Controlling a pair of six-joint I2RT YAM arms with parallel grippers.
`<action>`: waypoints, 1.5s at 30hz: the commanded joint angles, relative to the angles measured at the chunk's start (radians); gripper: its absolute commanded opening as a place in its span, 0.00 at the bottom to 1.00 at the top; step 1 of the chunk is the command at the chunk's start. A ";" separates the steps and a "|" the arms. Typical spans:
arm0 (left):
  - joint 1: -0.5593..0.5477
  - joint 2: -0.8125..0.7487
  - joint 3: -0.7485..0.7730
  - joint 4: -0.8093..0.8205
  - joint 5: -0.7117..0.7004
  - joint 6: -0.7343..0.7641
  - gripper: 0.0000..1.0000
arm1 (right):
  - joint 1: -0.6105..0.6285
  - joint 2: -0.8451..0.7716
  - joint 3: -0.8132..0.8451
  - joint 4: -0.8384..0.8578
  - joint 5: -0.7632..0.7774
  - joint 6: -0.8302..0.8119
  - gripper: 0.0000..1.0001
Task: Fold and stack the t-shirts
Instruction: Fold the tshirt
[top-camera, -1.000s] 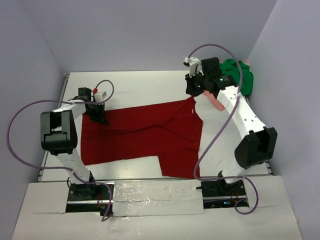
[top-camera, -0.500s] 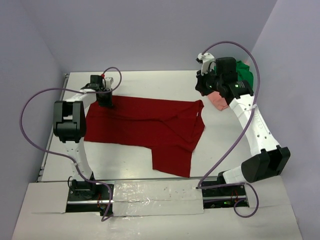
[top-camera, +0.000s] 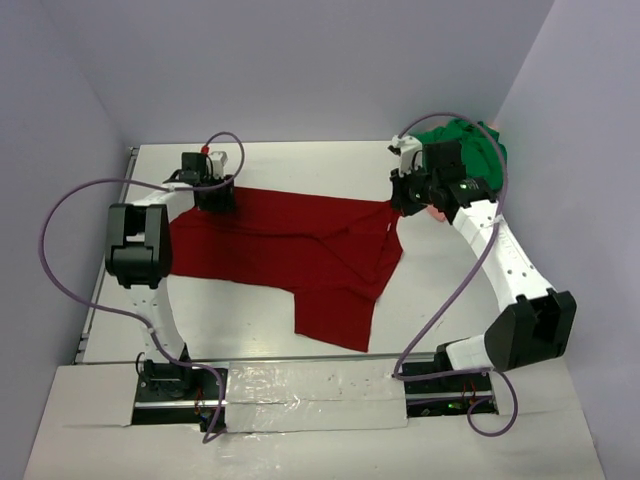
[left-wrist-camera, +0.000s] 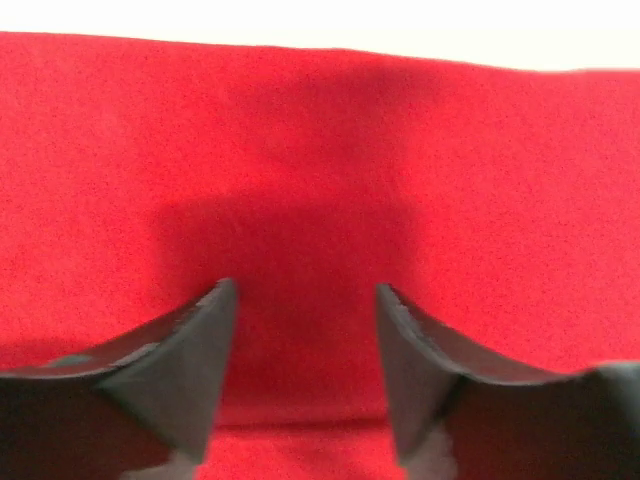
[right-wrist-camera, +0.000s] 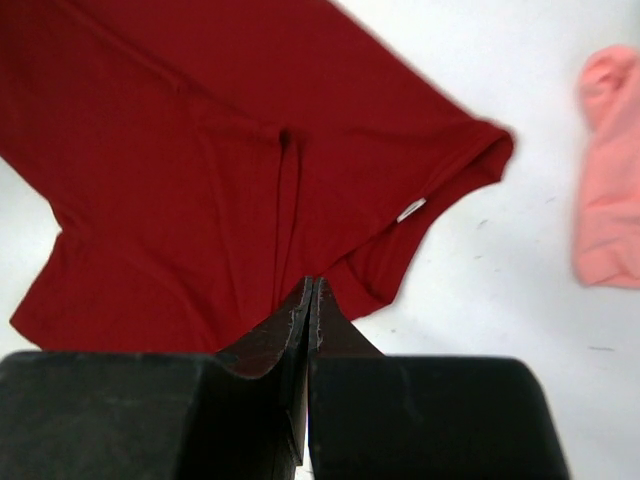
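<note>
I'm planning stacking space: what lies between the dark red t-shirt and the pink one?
Only bare white table, seen in the right wrist view, separates the dark red t-shirt from the pink t-shirt.

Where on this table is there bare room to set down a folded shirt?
Bare table: the far strip between the red shirt and the back wall, and the near-left strip between that shirt and the front edge. The far right corner is crowded with the green shirt, pink shirt and right claw.
</note>
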 joint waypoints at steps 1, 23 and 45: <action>-0.015 -0.155 -0.086 0.064 0.032 0.012 0.70 | -0.006 0.050 -0.044 0.069 -0.054 0.007 0.00; 0.035 -0.744 -0.276 -0.038 0.170 0.153 0.82 | 0.051 0.566 0.078 0.107 -0.029 0.078 0.00; 0.117 -0.782 -0.255 -0.281 0.186 0.178 0.82 | 0.052 0.840 0.486 -0.285 0.027 0.070 0.00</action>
